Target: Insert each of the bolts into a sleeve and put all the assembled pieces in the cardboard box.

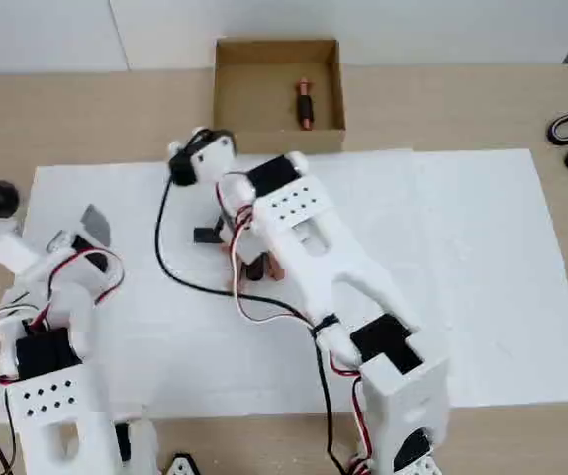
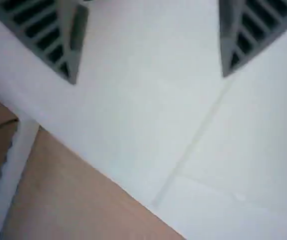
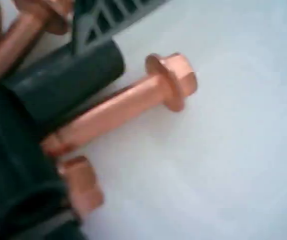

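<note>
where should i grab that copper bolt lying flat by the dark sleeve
I'd grip the bolt across its bare shank, nearer the flanged head than the dark sleeve. Come straight down from above: it lies flat on the white sheet, and the sleeve crowds its tail end.

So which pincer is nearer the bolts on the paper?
Right. The right pincer is right at the bolts; the left pincer hangs open near the edge of the paper, well away from them.

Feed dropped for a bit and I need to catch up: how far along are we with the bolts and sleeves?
Done: one assembled piece lies in the cardboard box. In hand: the right arm is at the loose bolts and sleeves. Left: several bolts unsleeved, none of them boxed.
</note>
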`<control>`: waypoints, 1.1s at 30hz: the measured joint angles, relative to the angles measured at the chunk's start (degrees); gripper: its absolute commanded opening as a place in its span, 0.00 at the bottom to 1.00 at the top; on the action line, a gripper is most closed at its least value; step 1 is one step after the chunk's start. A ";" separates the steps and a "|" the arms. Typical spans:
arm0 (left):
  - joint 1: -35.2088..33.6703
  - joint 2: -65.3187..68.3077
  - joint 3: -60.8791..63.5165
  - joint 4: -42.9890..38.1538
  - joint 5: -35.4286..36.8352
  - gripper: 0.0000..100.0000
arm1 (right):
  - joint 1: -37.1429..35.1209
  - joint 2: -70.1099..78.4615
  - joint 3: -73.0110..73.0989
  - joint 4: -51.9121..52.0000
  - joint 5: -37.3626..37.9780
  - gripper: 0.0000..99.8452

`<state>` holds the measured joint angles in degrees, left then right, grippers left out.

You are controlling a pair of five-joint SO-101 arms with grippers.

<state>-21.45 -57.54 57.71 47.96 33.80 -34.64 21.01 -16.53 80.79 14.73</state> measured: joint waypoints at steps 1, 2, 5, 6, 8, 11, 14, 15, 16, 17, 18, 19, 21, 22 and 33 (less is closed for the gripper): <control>-0.26 0.00 0.00 0.00 0.35 0.18 | 0.00 0.09 0.00 0.00 1.05 0.17; -0.35 0.00 0.00 0.00 0.53 0.18 | 0.09 0.09 0.00 0.00 2.46 0.17; -0.44 0.00 0.00 0.00 0.88 0.18 | 0.18 0.09 0.00 0.00 7.21 0.17; -0.44 0.00 0.26 0.00 0.88 0.18 | 0.09 0.09 0.00 -0.09 8.70 0.17; -0.44 0.00 0.79 0.00 0.88 0.18 | 0.09 0.09 0.00 -0.62 11.60 0.17; -0.44 0.00 2.20 0.00 0.88 0.18 | 0.09 0.26 0.00 -2.11 15.21 0.17; -0.53 -0.18 2.73 0.00 0.88 0.18 | 0.09 0.26 0.00 -3.78 17.58 0.17; -0.53 -0.18 2.73 0.00 0.88 0.18 | 0.09 0.26 0.00 -4.48 17.85 0.17; -0.53 -0.18 2.73 0.00 0.88 0.18 | 0.09 0.70 -0.09 -5.36 17.93 0.17; -0.53 -0.18 2.73 0.00 0.88 0.18 | 0.00 1.05 -0.09 -6.07 18.11 0.17; -0.53 -0.18 2.73 0.00 0.88 0.18 | 0.00 1.58 -0.09 -6.77 18.11 0.17; -0.53 -0.18 2.73 0.00 0.88 0.18 | 0.09 2.11 -0.09 -7.30 18.11 0.17; -0.53 -0.18 2.73 0.00 0.88 0.18 | -0.26 3.08 -0.09 -7.91 18.11 0.17; -0.53 -0.18 2.73 0.00 0.88 0.18 | -0.70 3.78 -0.09 -7.91 18.11 0.17; -0.53 -0.18 2.73 0.00 0.97 0.18 | -2.37 5.89 -0.09 -8.79 18.11 0.17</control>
<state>-21.98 -57.71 60.44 47.96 34.77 -37.01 26.90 -16.62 72.00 32.84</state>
